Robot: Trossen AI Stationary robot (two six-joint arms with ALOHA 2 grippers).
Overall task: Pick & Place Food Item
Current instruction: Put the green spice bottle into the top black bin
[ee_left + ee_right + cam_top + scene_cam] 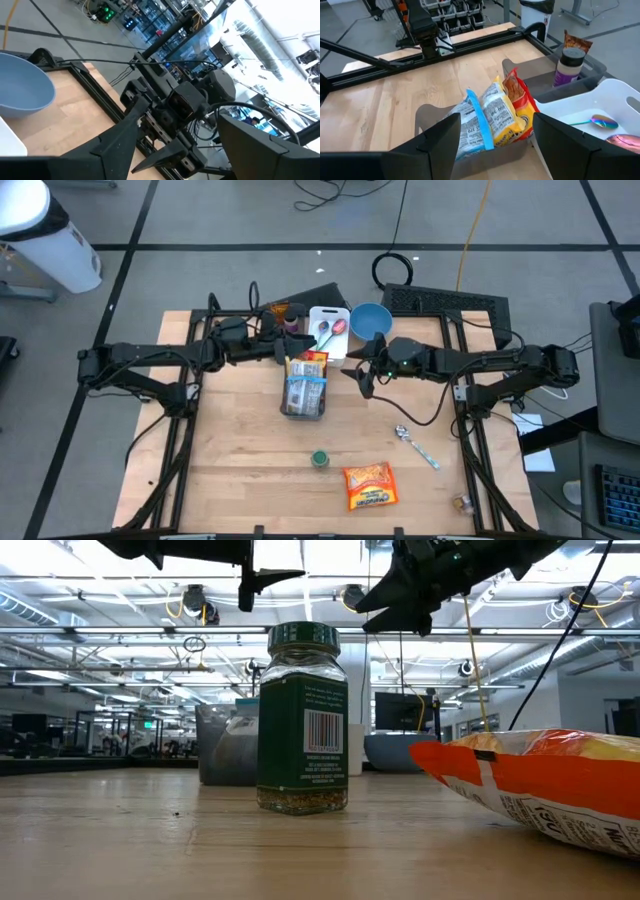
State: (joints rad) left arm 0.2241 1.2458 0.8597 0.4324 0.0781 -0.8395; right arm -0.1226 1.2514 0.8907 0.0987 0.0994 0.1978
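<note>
Several food packets, blue-striped, yellow and red, are seen standing upright inside the grey open-topped bin at the middle of the wooden worktop. Nothing is held above them. The left claw hangs just left of the bin's far end with its fingers spread wide and empty; the right claw hangs just right of the bin, also parted and empty, its two dark fingers framing the packets in the right wrist view.

A release into the bin appears to have been made, so a clean retreat is what is called for: both claws should be lifted straight up before being swung aside, so that no packet is snagged or tipped out.

Still loose on the near side are an orange snack bag, a small green-lidded spice jar and a spoon with a pale blue handle. If the orange bag is taken next, it is best pinched across its crimped edge, since a slack bag is likely to slide or sag.
</note>
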